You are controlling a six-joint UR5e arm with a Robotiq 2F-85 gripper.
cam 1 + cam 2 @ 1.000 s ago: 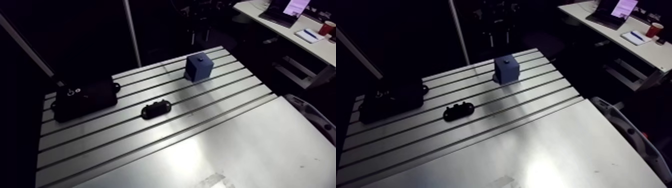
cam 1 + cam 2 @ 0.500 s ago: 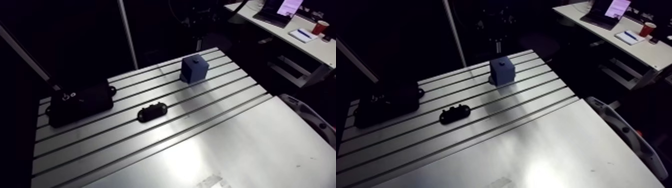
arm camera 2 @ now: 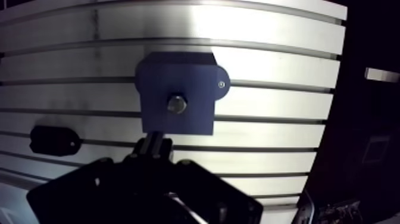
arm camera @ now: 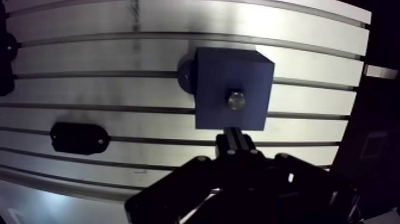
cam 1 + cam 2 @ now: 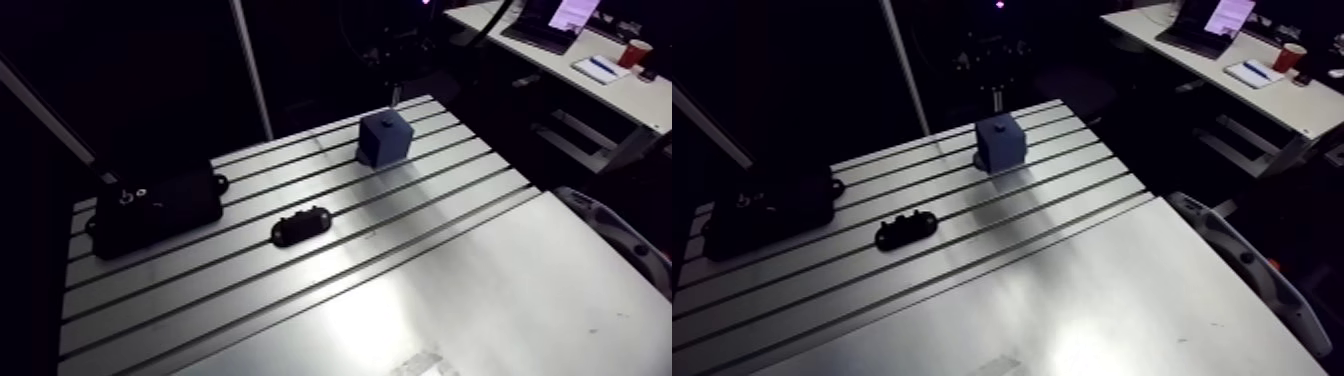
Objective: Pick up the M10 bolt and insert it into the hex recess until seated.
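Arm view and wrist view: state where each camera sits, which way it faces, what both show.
Wrist view: on the wrist, looking down at the blue block with the bolt in its top; the gripper, shut, shows below it in the picture.
Arm view: on the upper link, looking down across the table; the gripper is only a dim shape beyond the block.
Shared: block, table, small black part.

Slotted table [image 5: 400,290] with blue block [image 5: 385,138], black bracket [image 5: 300,226] (black box [image 5: 155,208] beside)

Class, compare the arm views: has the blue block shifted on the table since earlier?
No. The blue block lies at the same gap and bearing from the small black fixture; the whole view shifted because the camera moved.
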